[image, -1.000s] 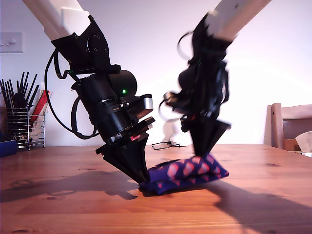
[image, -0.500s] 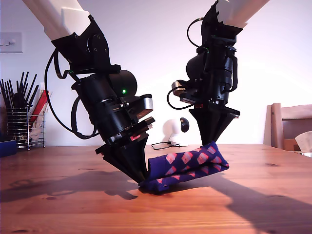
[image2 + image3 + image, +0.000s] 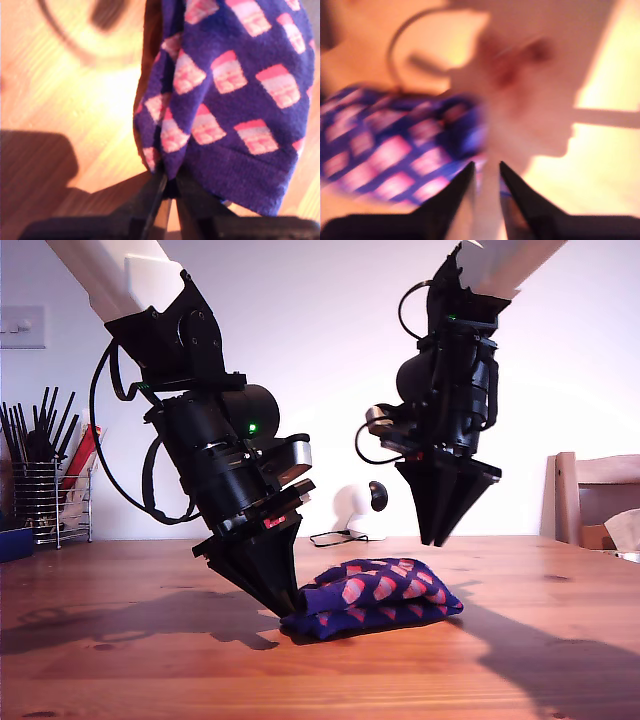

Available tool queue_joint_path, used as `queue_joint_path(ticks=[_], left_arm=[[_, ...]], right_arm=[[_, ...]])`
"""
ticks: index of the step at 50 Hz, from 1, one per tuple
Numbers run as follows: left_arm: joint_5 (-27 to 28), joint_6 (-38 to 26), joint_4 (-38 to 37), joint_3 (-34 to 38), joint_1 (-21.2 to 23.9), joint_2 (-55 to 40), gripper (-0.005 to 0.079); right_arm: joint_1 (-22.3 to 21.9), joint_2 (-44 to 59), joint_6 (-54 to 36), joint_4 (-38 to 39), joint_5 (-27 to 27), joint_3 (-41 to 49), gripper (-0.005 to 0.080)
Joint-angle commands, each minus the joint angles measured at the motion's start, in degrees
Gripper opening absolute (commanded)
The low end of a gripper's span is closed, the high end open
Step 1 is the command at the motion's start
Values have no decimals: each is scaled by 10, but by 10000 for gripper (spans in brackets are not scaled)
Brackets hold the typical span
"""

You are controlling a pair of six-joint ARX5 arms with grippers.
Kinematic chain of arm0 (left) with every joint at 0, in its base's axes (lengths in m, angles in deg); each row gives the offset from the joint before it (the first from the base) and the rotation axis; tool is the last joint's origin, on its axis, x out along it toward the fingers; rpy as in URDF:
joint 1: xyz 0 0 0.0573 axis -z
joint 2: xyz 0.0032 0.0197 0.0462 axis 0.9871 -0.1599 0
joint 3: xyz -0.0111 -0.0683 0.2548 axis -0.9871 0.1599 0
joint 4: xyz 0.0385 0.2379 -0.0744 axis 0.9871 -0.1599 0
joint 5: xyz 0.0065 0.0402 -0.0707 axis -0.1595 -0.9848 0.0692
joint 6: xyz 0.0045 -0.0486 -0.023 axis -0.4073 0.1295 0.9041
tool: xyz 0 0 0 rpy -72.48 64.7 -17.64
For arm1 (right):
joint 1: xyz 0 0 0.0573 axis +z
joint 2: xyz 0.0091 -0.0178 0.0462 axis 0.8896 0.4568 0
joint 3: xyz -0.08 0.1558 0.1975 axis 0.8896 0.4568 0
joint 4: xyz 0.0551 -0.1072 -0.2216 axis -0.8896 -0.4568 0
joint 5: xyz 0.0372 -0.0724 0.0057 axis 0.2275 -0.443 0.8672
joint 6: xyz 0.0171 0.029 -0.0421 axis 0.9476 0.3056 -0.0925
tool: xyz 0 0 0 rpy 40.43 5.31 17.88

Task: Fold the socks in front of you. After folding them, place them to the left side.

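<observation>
The socks (image 3: 375, 598) lie as a folded navy-purple bundle with pink-red squares on the wooden table (image 3: 140, 660). My first gripper (image 3: 288, 608), on the arm at the exterior view's left, is down at the bundle's left end. In the first wrist view it (image 3: 170, 182) is shut on the edge of the socks (image 3: 235, 90). My second gripper (image 3: 437, 540) hangs above the bundle's right end, apart from it. In the blurred second wrist view its tips (image 3: 486, 170) stand slightly open with nothing between them, and the socks (image 3: 395, 145) lie below and to one side.
A wire rack of dark utensils (image 3: 50, 495) and a blue item (image 3: 15, 542) stand at the exterior view's far left. A wooden chair (image 3: 595, 500) is at that view's right edge. A black cable (image 3: 340, 537) lies at the table's back.
My second gripper has let go of the socks' right end and risen. That end dropped, and the bundle now lies flat. My first gripper has stayed put.
</observation>
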Motion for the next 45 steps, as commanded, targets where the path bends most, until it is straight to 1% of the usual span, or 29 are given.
queue_joint_path(ticks=[1,6,8,11,15,18,26,37,45], left_arm=[[-20,-3,-16,42,-3,-47,-21],[-20,-3,-16,42,-4,-47,-20],[-19,-2,-19,42,-4,-47,-1],[-16,-2,-22,41,-5,-45,72],[-16,-1,-21,39,-6,-40,213],[-16,-1,-25,38,-7,-35,266],[-17,-1,-36,36,-10,-3,269],[-16,2,-29,36,-13,57,269],[-16,4,-23,36,-13,80,268]], right_arm=[[13,-7,0,-4,5,1,-8],[20,-7,0,-6,9,2,-11],[22,-7,0,-5,10,2,-11],[23,-7,-1,-5,10,2,-11],[23,-7,-2,-5,9,1,-11],[21,-7,-2,-5,9,2,-11],[17,-7,-3,-5,9,2,-11],[12,-7,-5,-2,9,1,-11],[7,-7,-9,1,10,1,-11]])
